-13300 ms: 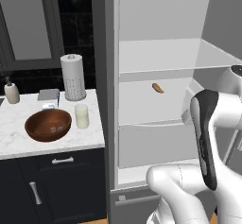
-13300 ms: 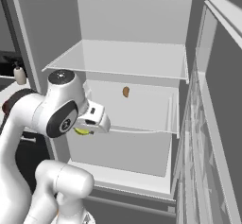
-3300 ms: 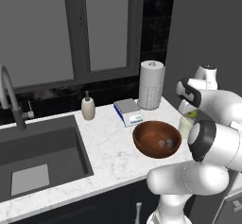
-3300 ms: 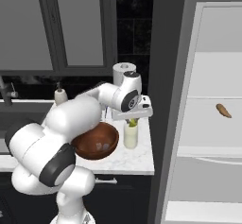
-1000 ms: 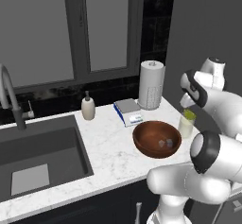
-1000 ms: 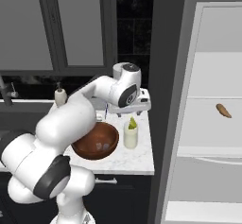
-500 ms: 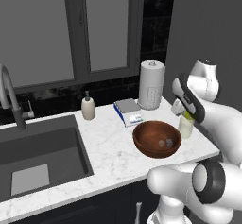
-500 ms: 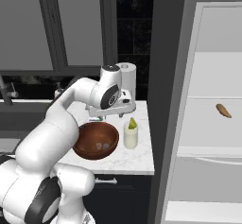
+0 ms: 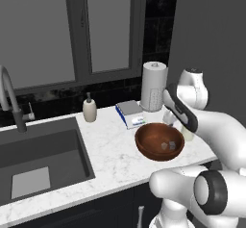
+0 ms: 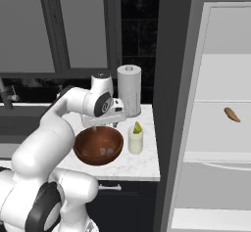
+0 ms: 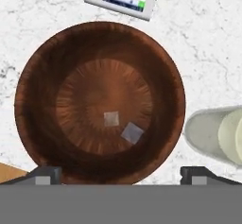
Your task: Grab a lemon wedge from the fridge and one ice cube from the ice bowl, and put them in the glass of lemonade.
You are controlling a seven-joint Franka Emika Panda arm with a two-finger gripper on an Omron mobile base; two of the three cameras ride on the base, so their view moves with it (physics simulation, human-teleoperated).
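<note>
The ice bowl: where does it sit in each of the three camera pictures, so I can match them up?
Left base view: the ice bowl sits right of centre on the counter, before the paper towel roll.
Right base view: ice bowl left of centre, beside the glass of lemonade.
Hand view: ice bowl in the middle, two cubes inside.
Shared landmark: the glass of lemonade, right of the bowl.

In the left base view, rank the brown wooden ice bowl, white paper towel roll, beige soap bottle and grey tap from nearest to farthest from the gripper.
1. Brown wooden ice bowl, just under the open gripper.
2. White paper towel roll, behind it.
3. Beige soap bottle, further left.
4. Grey tap, far left at the sink.
</note>
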